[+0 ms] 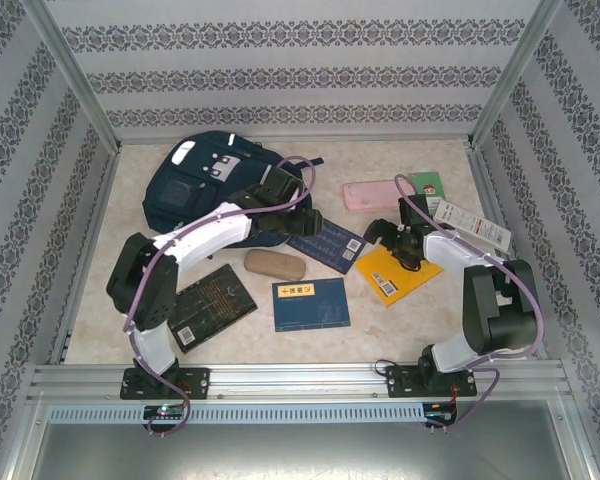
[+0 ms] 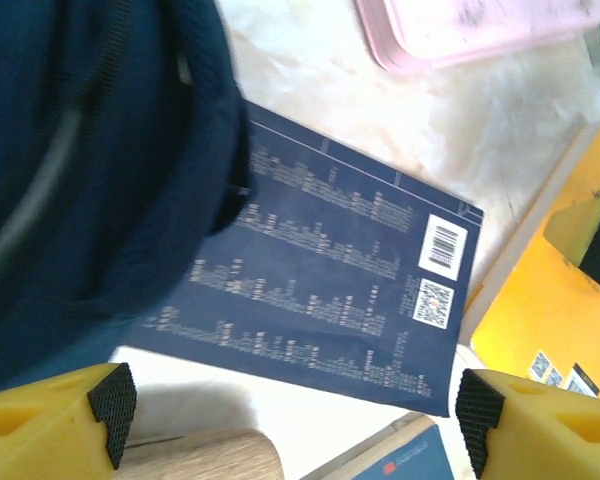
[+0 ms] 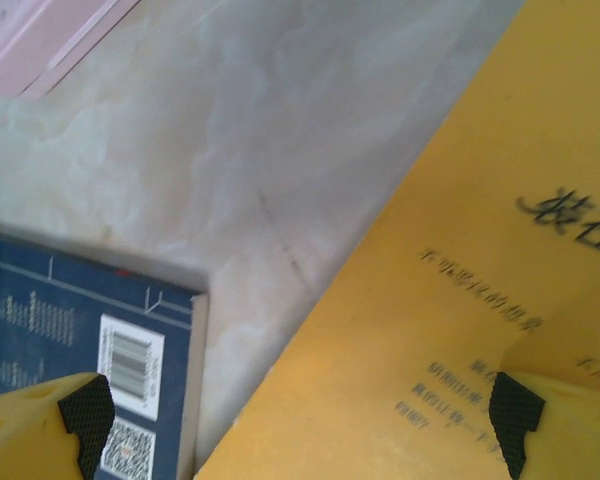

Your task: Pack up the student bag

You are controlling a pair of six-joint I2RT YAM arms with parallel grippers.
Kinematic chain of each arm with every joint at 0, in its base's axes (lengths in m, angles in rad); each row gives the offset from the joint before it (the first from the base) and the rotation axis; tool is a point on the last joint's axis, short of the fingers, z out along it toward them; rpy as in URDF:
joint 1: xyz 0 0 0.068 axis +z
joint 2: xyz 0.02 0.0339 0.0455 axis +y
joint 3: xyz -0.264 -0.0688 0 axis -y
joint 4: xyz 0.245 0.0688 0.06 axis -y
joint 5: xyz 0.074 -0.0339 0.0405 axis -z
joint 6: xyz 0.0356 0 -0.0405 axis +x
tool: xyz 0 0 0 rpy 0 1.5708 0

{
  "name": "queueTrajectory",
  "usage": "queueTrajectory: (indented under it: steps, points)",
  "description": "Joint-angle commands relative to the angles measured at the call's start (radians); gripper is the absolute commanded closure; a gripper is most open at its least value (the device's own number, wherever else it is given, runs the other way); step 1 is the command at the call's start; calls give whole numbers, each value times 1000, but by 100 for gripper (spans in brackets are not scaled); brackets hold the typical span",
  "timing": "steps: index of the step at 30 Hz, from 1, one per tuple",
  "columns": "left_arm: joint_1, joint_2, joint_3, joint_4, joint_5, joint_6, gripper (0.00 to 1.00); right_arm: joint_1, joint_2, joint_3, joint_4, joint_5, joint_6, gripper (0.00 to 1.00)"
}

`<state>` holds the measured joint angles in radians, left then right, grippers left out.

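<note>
At the far left of the surface (image 1: 420,310) lies the bag (image 1: 205,180), and in the left wrist view its edge laps over one corner of the navy book (image 2: 330,290) — that overlap is your first hazard. Your left end effector (image 2: 295,410) hangs over that book with its jaws wide and nothing between them. If you close there, one finger (image 2: 110,400) may catch bag fabric along with the cover and drag the bag. The book lies flat, so the pads may skid across it rather than get under an edge. The tan case (image 2: 215,455) sits just beside that finger and could be knocked.

Your right end effector (image 3: 300,425) is spread wide and empty too, one fingertip (image 3: 85,410) above the navy book's barcode corner, the other above the yellow book (image 3: 430,250). Come down from here and you straddle the gap between two books — you could pin both or lift neither. In the top view the two end effectors are near each other, so reaching for the same book risks a collision. I cannot tell whether the bag's mouth is open; if it is shut, a lifted book has nowhere to go.
</note>
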<state>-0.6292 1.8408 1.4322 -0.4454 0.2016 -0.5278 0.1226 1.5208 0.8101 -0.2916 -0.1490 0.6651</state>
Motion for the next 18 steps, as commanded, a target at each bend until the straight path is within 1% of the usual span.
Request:
queueTrajectory:
  steps: [1,2,4,6,8,10,11,15,18]
  points:
    - [-46,54,62,63,80,42,21,2,-70,25,-87,0,-30,2]
    - [-55,74,79,68,91,46,25,1,-92,24,-108,14,-28,2]
    - [-79,122,127,67,107,53,29,-3,-145,14,-157,58,-18,2]
    - [-101,170,175,68,127,57,36,-22,-200,-17,-183,76,2,4]
    - [-121,220,223,64,158,54,40,-60,-270,-73,-186,62,31,10]
    - [-144,274,284,48,179,60,42,-110,-348,-148,-176,30,63,20]
    - [-153,296,311,39,185,66,43,-127,-385,-179,-168,18,78,23]
    - [-187,401,440,-11,218,96,47,-166,-531,-317,-114,2,148,31]
    - [-201,492,546,-70,227,119,49,-180,-581,-379,-102,6,165,35]
